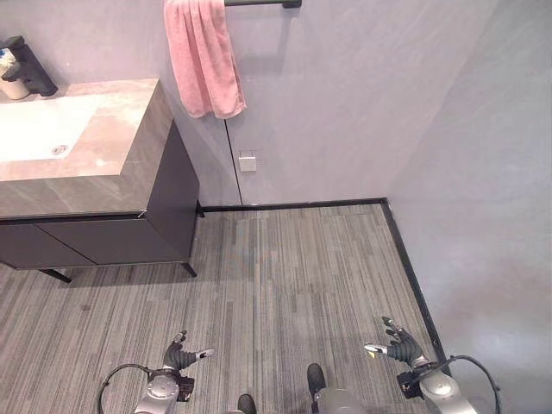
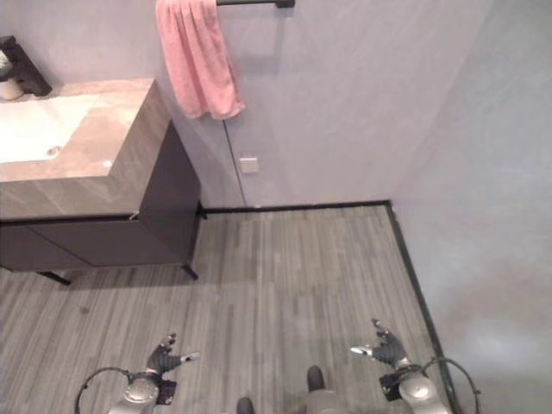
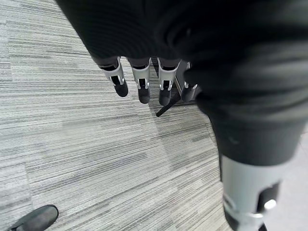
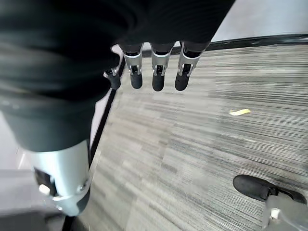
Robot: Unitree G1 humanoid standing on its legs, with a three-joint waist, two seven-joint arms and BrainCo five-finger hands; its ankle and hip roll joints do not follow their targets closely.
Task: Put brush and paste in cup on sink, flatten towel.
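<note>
the grey striped floor (image 1: 285, 276) takes up the near and middle ground and runs to pale grey walls (image 1: 362, 95) on the far and right sides, with a black skirting strip (image 1: 293, 205) along their foot. at far left stands a vanity cabinet (image 1: 164, 198) with dark fronts and a marbled stone top, a white sink basin (image 1: 34, 125) sunk into it. a pink towel (image 1: 203, 56) hangs bunched and uneven from a dark rail (image 1: 263, 3) on the far wall, just right of the cabinet and well above the floor. below it a small white wall plate (image 1: 247, 161) sits on the wall. at the far left back of the sink there is a black tap (image 1: 30, 65) with a pale cup (image 1: 10, 82) touching its left side; what the cup contains is too small to tell. the left hand (image 1: 179, 354) hangs low at near left over the floor, fingers straight and relaxed, holding nothing. the right hand (image 1: 398, 343) hangs at near right close to the skirting, fingers likewise loose and empty. a small yellow scrap (image 4: 239, 112) lies on the floor in the right wrist view.
</note>
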